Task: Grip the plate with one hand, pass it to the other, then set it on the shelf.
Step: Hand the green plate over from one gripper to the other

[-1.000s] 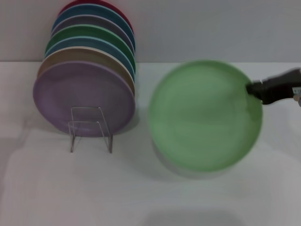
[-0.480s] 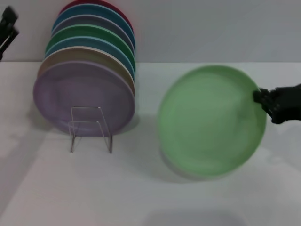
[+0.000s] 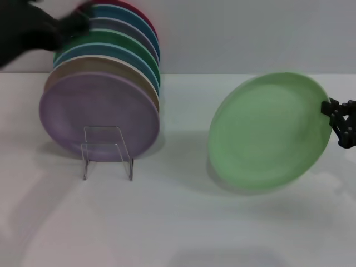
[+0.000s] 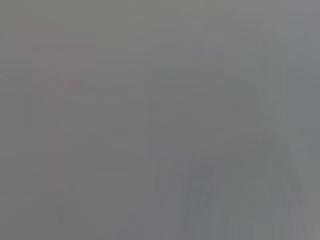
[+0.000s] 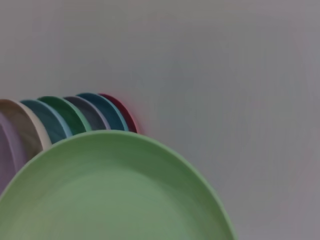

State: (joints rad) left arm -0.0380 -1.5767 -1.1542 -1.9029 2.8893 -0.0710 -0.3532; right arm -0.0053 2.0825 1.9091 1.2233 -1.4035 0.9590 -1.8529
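The pale mint-green plate [image 3: 270, 132] hangs tilted above the white table on the right side of the head view. My right gripper [image 3: 329, 110] is shut on its right rim. The plate also fills the lower part of the right wrist view [image 5: 110, 195]. My left gripper [image 3: 67, 23] is a black blur at the top left, in front of the rearmost plates of the stack. The metal wire shelf [image 3: 107, 151] stands at the left and holds several plates on edge. The left wrist view shows only plain grey.
A lilac plate [image 3: 94, 108] is the front one in the shelf, with tan, blue, dark green [image 3: 111, 40] and red plates behind it. A grey wall rises behind the table [image 3: 178, 222]. The stack also shows in the right wrist view [image 5: 65, 117].
The plate has moved right and tilted more, with my right gripper drawing toward the right edge. My left gripper has swung in from the far left to the top of the stack.
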